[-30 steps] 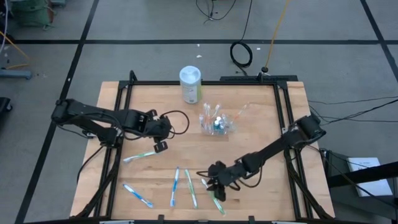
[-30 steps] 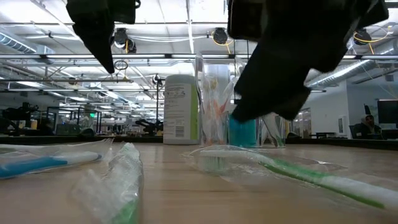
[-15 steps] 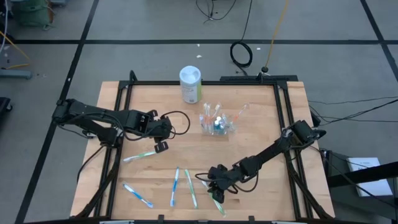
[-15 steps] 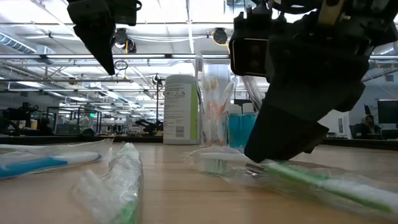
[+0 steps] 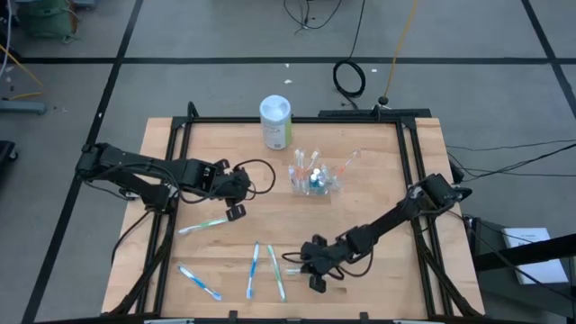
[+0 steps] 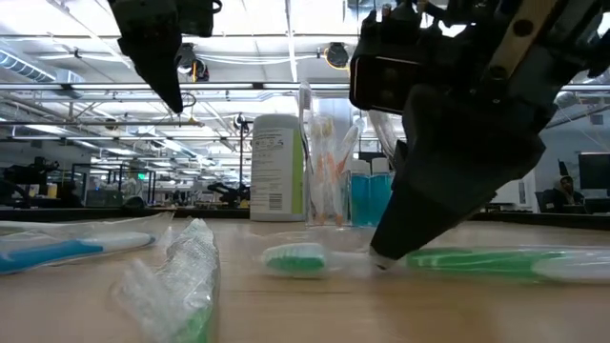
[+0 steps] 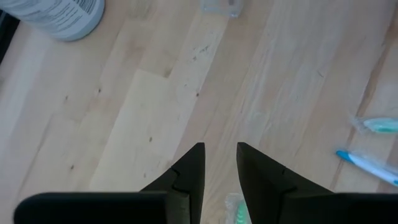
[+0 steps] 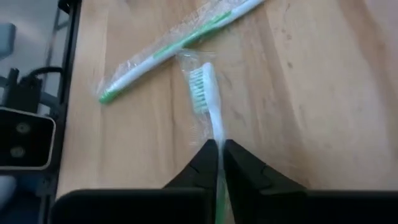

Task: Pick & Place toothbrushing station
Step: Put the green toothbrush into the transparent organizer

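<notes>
The clear cup (image 5: pixel 315 180), holding several toothbrushes and teal tubes, stands on the table's far middle. My right gripper (image 8: pixel 219 144) is down at the near middle (image 5: pixel 315 281), shut on a green-and-white wrapped toothbrush (image 6: pixel 477 262). My left gripper (image 7: pixel 219 152) hangs open well above the table's left part (image 5: pixel 236 213), with nothing between its fingers. Other wrapped toothbrushes lie flat on the near half (image 5: pixel 253 268), (image 5: pixel 276 272), (image 5: pixel 198 282), (image 5: pixel 202 225). My right gripper pinches the toothbrush's thin neck (image 8: pixel 214 127) between its two fingertips, just behind the green bristle head (image 8: pixel 202 84). The fingers slant down from the table's far right. The head sticks out ahead of them and the handle (image 6: pixel 496 262) runs back under the hand, low and level over the table.
A white-lidded canister with a green label (image 5: pixel 275 121) stands behind the cup at the far edge. Another wrapped green toothbrush (image 8: pixel 180 40) lies just ahead of my right gripper. Black frame rails (image 5: pixel 171 180) run along the table's sides.
My right gripper has sunk to the table and shut on the green toothbrush's neck. The toothbrush has swung about: it slanted toward the near edge before and now lies level across the low view, head to the left.
</notes>
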